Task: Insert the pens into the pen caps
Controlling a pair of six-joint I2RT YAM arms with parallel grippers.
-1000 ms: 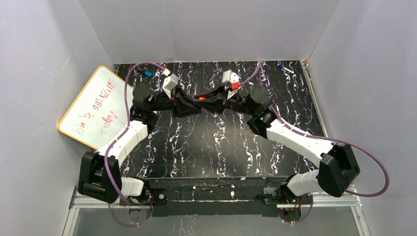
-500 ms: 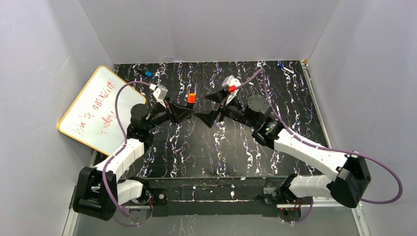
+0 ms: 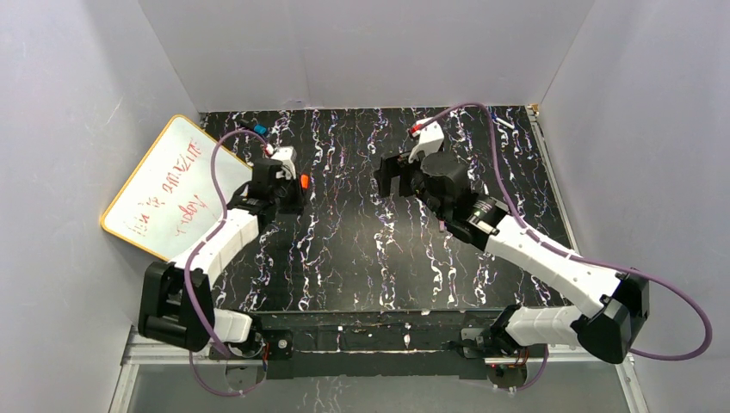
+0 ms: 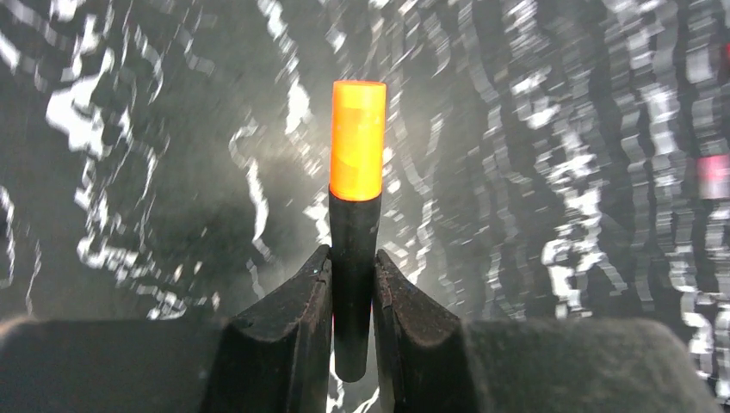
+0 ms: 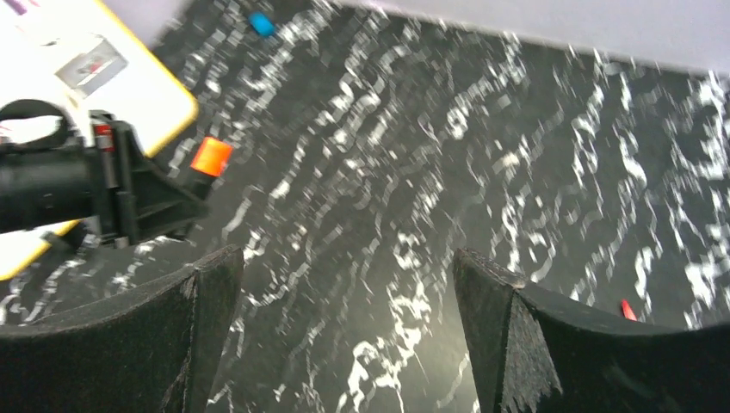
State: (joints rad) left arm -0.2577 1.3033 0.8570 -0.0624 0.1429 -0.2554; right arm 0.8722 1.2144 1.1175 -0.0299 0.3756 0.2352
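From the top view, the two arms, which met over the middle of the tabletop [image 3: 361, 258] a second ago, now stand apart. The left jaws are at centre left, beside the whiteboard [image 3: 163, 189], and the right jaws are at upper centre. The red-orange cap [image 3: 305, 181] has gone with the left arm.

In the left wrist view, the left jaws clench the black pen [image 4: 354, 232] by its barrel, in the middle of the frame. The cap [image 4: 357, 140] sits on the pen's end and points to the top edge. I judge that it is seated, so this pen seems finished. From above you see only an orange spot.

In the right wrist view, the right jaws are released wide, with nothing between them; a second ago they were almost closed. This view also shows you the capped tip [image 5: 211, 157] from the side, at centre left, a blue piece [image 5: 261, 23] at the top left and a small red piece [image 5: 629, 310] at the lower right, too blurred to name.
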